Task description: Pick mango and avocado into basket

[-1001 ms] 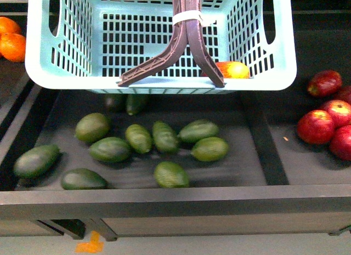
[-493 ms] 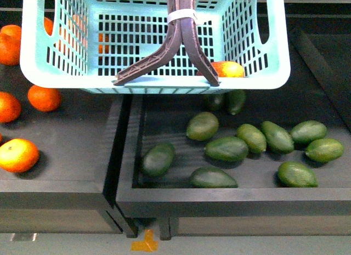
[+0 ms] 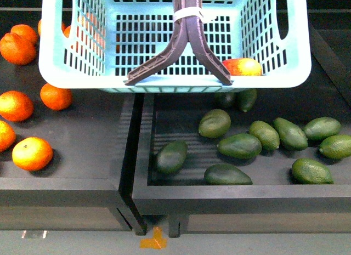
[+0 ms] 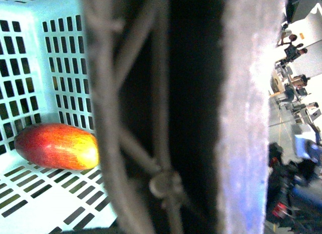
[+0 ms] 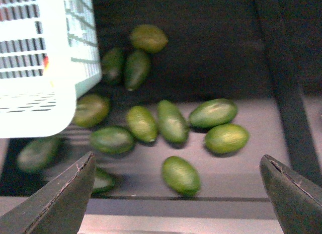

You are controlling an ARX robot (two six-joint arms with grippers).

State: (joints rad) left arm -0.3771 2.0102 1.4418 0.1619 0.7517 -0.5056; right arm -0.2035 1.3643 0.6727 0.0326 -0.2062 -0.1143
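The basket [image 3: 55,74] fills the top of the front view, its brown handles [image 3: 185,30] meeting under a white tie [image 3: 186,15]. The mango [image 3: 244,67] lies inside it, at the basket's lower-right corner in the frame. The avocados [image 3: 239,146] lie loose in a dark bin [image 3: 219,192] at lower right, and oranges [image 3: 32,153] sit at left. The right claw [image 5: 177,158] gapes wide and holds nothing, with avocados showing between its fingers. The left claw's grip cannot be told: a handle fills its wrist view, and the pale blurred band at right may be a finger.
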